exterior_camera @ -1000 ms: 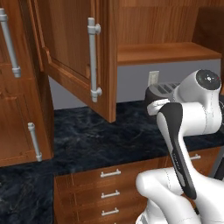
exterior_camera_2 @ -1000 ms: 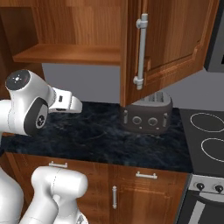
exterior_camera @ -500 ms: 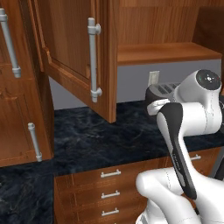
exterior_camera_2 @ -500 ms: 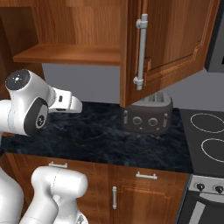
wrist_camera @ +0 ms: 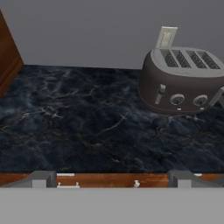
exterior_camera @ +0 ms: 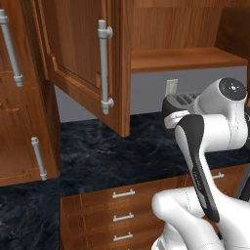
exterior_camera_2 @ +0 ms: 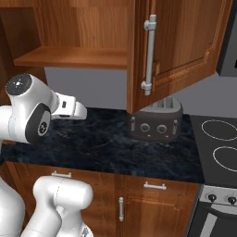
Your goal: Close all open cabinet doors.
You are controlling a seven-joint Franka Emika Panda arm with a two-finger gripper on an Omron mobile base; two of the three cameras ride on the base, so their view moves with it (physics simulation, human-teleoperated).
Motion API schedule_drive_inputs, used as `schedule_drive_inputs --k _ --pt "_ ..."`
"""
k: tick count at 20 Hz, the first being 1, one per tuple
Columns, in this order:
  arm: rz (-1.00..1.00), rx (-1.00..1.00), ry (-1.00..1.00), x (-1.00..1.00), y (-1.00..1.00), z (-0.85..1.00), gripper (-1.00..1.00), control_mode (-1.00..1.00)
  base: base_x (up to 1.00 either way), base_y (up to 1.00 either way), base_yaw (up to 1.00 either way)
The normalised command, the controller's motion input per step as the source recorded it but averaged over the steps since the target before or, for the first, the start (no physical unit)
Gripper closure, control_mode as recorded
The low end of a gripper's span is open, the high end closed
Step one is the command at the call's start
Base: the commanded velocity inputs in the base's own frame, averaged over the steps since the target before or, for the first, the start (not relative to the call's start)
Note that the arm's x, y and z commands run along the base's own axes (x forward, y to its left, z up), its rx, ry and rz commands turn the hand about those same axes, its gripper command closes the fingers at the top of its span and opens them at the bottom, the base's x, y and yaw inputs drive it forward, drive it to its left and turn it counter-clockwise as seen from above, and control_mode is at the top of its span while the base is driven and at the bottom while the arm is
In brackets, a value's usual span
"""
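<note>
Two reddish-brown cabinet doors stand open on either side of a wall cabinet with a bare shelf [exterior_camera: 188, 58]. The left door [exterior_camera: 78, 58] swings out toward me, its grey bar handle [exterior_camera: 104, 68] on the free edge. The right door [exterior_camera_2: 185, 46] also juts out over the counter, with its handle [exterior_camera_2: 149, 53] on the near edge. My gripper [wrist_camera: 111, 180] is open, its fingertips [wrist_camera: 41, 178] wide apart. It hangs in front of the dark marble counter [wrist_camera: 78, 122], well below both doors and touching nothing.
A dark toaster [wrist_camera: 181, 81] stands on the counter against the back wall, under the right door [exterior_camera_2: 155, 122]. A stove top [exterior_camera_2: 222, 148] lies to the right. A tall shut cabinet [exterior_camera: 19, 97] fills the left. Drawer fronts [exterior_camera: 122, 205] run below the counter.
</note>
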Motion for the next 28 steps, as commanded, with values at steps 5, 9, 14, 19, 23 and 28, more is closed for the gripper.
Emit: schedule_drive_inputs --k 5,9,14,19,23,28 --pt "0.00 0.00 0.00 0.00 0.00 0.00 -1.00 1.00 0.00 0.00 0.00" --pt "0.00 0.00 0.00 0.00 0.00 0.00 -1.00 -1.00 0.00 0.00 0.00" --pt "0.00 0.00 0.00 0.00 0.00 0.00 -1.00 -1.00 0.00 0.00 0.00" --pt "0.00 0.00 0.00 0.00 0.00 0.00 -1.00 -1.00 0.00 0.00 0.00" --pt "0.00 0.00 0.00 0.00 0.00 0.00 -1.00 -1.00 0.00 0.00 0.00" --pt "0.01 0.00 -0.04 -0.08 0.00 0.00 -1.00 -1.00 0.00 0.00 0.00"
